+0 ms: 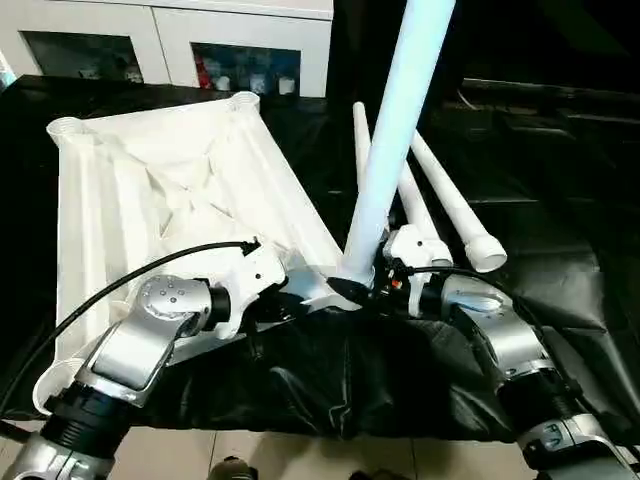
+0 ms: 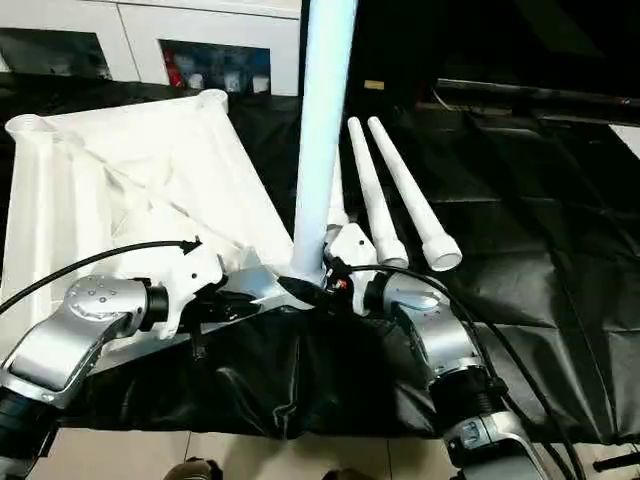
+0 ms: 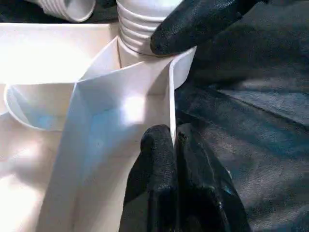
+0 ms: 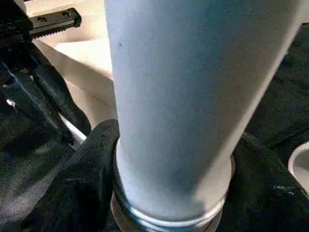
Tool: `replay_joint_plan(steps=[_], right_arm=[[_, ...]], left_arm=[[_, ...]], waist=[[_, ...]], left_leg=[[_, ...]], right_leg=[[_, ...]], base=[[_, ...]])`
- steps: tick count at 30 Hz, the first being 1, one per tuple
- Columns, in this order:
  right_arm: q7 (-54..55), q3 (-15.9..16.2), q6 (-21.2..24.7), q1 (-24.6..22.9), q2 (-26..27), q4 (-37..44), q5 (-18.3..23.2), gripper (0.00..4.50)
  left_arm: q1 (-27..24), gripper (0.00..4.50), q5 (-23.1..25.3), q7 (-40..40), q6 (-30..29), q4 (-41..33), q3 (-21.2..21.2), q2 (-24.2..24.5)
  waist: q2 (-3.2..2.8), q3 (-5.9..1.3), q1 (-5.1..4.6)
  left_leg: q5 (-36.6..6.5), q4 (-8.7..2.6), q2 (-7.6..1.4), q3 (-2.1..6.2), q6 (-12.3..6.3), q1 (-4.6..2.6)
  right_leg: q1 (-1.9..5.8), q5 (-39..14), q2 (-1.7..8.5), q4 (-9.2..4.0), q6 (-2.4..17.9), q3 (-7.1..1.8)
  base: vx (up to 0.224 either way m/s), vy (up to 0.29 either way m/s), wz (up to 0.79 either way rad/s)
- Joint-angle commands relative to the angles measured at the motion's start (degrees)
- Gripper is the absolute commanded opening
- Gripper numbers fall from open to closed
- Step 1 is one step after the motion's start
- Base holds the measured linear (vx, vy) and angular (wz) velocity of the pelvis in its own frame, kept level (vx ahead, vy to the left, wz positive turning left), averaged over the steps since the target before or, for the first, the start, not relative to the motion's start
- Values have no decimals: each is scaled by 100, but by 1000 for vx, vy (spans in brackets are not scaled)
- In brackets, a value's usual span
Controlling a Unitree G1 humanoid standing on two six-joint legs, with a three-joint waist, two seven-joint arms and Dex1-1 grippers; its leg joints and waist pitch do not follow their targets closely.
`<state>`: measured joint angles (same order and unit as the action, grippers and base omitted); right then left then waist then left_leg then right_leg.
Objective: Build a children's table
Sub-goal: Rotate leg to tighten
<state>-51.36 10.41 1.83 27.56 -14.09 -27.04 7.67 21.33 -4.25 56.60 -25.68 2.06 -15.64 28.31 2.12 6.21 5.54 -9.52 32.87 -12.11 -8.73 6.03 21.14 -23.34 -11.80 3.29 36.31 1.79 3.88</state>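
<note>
The children's table top lies upside down on black cloth, its ribbed underside facing up. One white leg stands upright in the near right corner socket. My right gripper grips this leg's base, with a black finger pressed on each side. My left gripper is shut on the thin side wall of the table top just beside that socket. Three loose legs lie side by side on the cloth behind the upright leg.
A white cabinet with glass doors stands behind the work surface. The black cloth extends to the right of the loose legs. Its front edge hangs over pale floor near my forearms.
</note>
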Motion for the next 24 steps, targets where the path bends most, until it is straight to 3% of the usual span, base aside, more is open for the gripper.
replay_joint_plan(steps=[1, 5, 8, 10, 11, 13, 16, 17, 21, 23, 24], right_arm=[[12, 13, 25, 2, -72, 39, -96, 276], [147, 15, 156, -44, 65, 14, -67, 275], [1167, -87, 293, -41, 577, -329, -236, 275], [1480, -139, 328, -13, 748, -466, -258, 275], [2004, -246, 385, 65, 1058, -718, -258, 275], [2271, -300, 422, 125, 1225, -863, -252, 274], [2649, -358, 423, 297, 1607, -1158, -225, 274], [2652, -358, 427, 325, 1671, -1182, -240, 274], [2612, -377, 372, 380, 1756, -1234, -266, 274], [2540, -404, 316, 404, 1746, -1237, -243, 330], [2493, -415, 300, 411, 1735, -1228, -229, 330]], left_arm=[[107, 0, -258, 265, 203, -148, -97, -66], [119, 0, -162, 27, -16, -13, -78, -204], [328, 0, 209, -1009, -336, 299, 22, -682], [385, 0, 277, -1295, -480, 354, 69, -839], [470, 0, 401, -1865, -688, 424, 200, -1135], [508, 0, 428, -2148, -809, 440, 301, -1311], [531, 0, 464, -2497, -940, 310, 325, -1636], [516, 0, 481, -2508, -948, 255, 297, -1677], [469, 0, 508, -2437, -910, 122, 196, -1698], [413, 0, 495, -2255, -784, 40, 93, -1580], [391, 0, 478, -2203, -752, 6, 71, -1529]], waist=[[-108, -551, 6], [-92, -544, 4], [-89, -514, -6], [-53, -507, -9], [-82, -488, -21], [-83, -486, -38], [-82, -505, -47], [-61, -505, -52], [-74, -516, -43], [-78, -512, -52], [-79, -520, -50]], left_leg=[[-437, -272, -72, -48, -312, -37], [-552, -273, -72, -53, -271, -35], [-697, -285, -73, -61, -163, -50], [-933, -298, -67, -53, -57, -61], [-1033, -311, -72, -56, -16, -61], [-1219, -314, -60, -45, 50, -73], [-1176, -312, -61, -37, 33, -46], [-1126, -310, -52, -38, 6, -28], [-1023, -305, -52, -42, -73, -21], [-1049, -311, -52, -38, -82, -13], [-1038, -307, -55, -37, -85, -17]], right_leg=[[423, 480, 386, -308, 1477, -296], [421, 206, 393, -329, 1431, -303], [380, -180, 392, -362, 1356, -311], [394, -740, 418, -416, 1245, -302], [360, -1057, 421, -441, 1146, -310], [358, -1621, 436, -505, 991, -303], [339, -1558, 423, -500, 865, -298], [340, -1497, 421, -500, 834, -302], [328, -1234, 408, -481, 815, -301], [328, -1229, 414, -481, 828, -296], [329, -1198, 416, -475, 831, -296]], base=[[0, 0, 0], [0, 0, 0], [0, 0, 0], [0, 0, 0], [0, 0, 0], [0, 0, 0], [0, 0, 0], [0, 0, 0], [0, 0, 0], [0, 0, 0], [0, 0, 0]])
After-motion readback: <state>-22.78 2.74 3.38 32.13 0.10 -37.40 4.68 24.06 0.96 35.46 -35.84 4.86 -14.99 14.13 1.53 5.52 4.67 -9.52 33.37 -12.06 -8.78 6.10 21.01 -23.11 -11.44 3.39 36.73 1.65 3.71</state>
